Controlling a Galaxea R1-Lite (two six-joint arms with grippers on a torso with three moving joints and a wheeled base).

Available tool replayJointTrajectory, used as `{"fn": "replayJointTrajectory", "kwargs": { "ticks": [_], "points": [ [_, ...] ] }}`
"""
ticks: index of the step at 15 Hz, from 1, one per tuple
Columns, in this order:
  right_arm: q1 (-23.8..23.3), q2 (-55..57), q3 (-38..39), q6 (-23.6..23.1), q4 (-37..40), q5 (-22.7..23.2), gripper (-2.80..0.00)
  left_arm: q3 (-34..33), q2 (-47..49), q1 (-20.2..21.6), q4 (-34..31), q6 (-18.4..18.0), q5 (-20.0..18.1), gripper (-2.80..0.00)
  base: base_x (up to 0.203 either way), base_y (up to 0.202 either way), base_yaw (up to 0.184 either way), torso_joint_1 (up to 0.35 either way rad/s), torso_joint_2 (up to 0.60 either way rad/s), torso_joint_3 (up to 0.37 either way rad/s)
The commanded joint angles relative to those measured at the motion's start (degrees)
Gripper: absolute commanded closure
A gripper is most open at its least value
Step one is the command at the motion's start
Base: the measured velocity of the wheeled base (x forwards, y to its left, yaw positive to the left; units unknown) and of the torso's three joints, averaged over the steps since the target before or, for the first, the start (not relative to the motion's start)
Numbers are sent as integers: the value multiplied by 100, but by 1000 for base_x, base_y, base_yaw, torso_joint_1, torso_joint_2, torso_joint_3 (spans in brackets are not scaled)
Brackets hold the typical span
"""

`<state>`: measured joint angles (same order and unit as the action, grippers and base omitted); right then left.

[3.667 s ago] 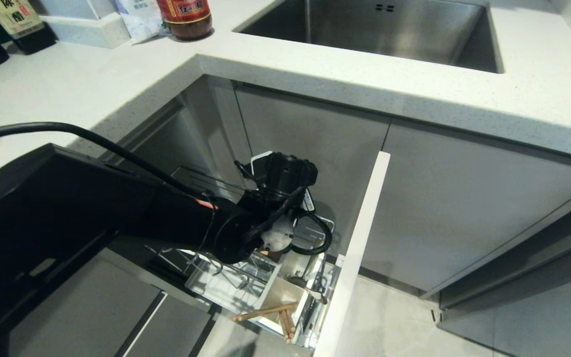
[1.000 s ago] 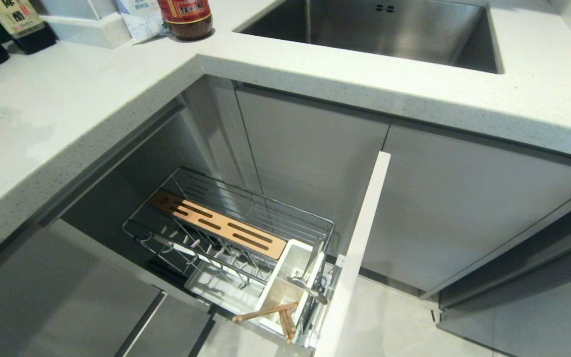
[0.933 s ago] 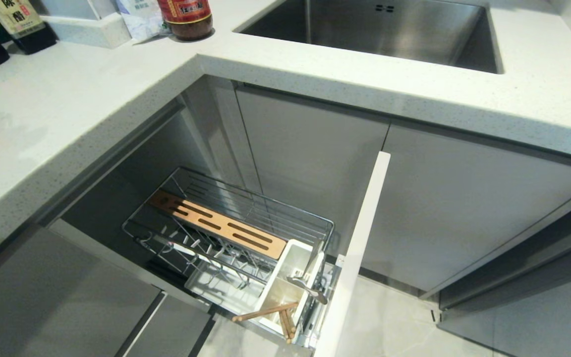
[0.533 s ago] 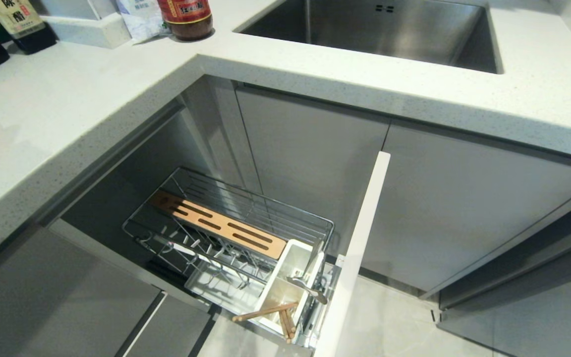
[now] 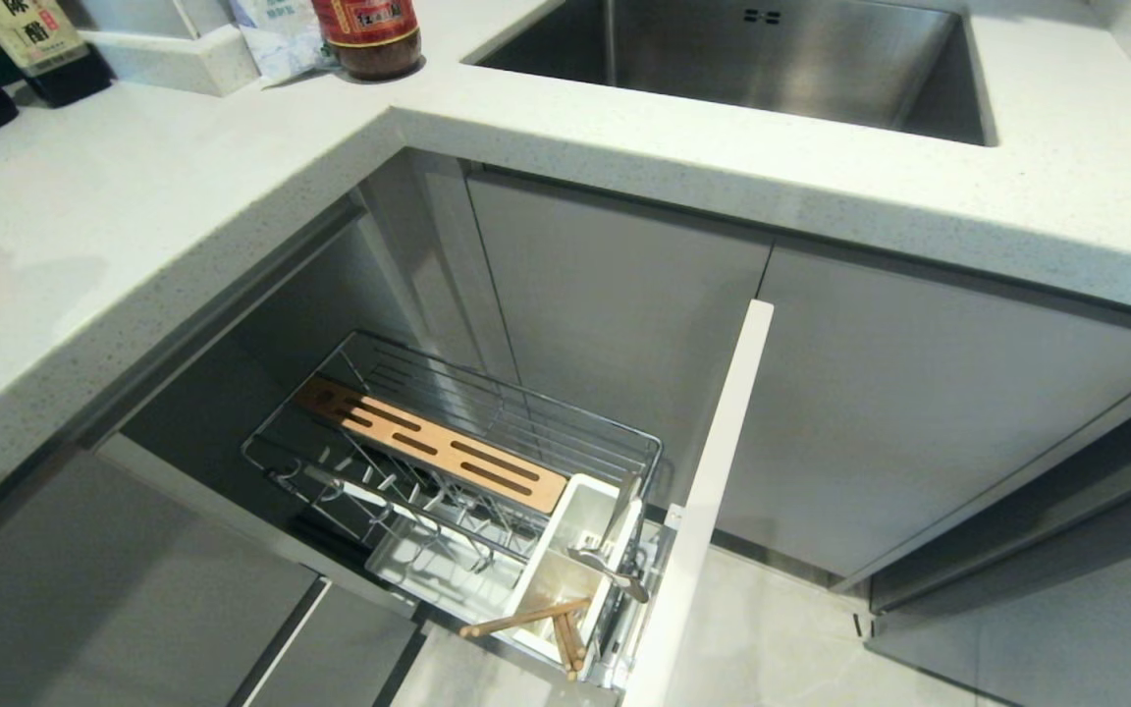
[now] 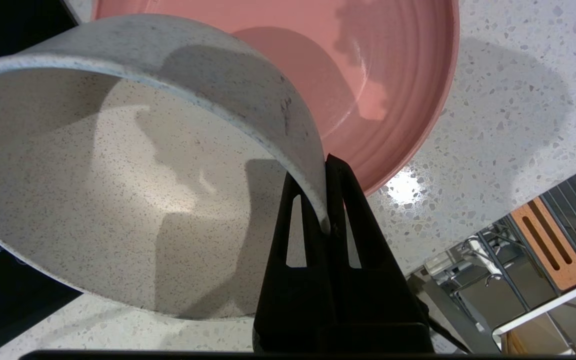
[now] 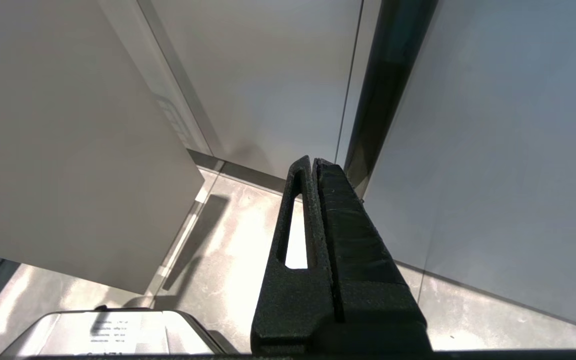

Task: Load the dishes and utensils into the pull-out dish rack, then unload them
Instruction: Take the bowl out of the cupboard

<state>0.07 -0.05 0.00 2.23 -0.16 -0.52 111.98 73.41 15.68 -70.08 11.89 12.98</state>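
**Bowl pinched by its rim, rack waiting below**

My left tool (image 6: 325,200) is clamped on the thin wall of the cream-white speckled bowl (image 6: 133,200), one finger inside the rim, one outside. The bowl hangs tilted over the wide pale-pink round plate (image 6: 368,75), which lies on the white speckled table (image 6: 508,145) at my far left. My right tool (image 7: 315,172) is closed on nothing, parked low by the cabinet fronts.

The chrome wire pull-out dish rack (image 5: 546,422) stands drawn out below the table edge. The light-brown wooden chopsticks (image 5: 526,619) and the slim silver metal fork (image 5: 610,570) already sit in its white plastic utensil cup (image 5: 590,491).

My worry is the grip: a narrow pinch on one side of a heavy bowl may let it swing or slip during the carry. It could drop onto the plate, or clip the table edge or the slotted brown wooden strip (image 5: 428,447) on the way down.
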Motion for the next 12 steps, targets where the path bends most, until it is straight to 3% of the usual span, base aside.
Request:
{"fn": "replayJointTrajectory", "kwargs": {
  "ticks": [1, 12],
  "points": [
    [1, 5, 0, -11, -2, 0, 0, 17, 143, -12, -46, 7, 2, 0, 0, 0, 0, 0, 0, 0],
    [1, 5, 0, -5, -2, 0, 0, 17, 555, 10, 12, -2, 11, 0, 0, 0, 0, 0, 0, 0]
  ]
}}
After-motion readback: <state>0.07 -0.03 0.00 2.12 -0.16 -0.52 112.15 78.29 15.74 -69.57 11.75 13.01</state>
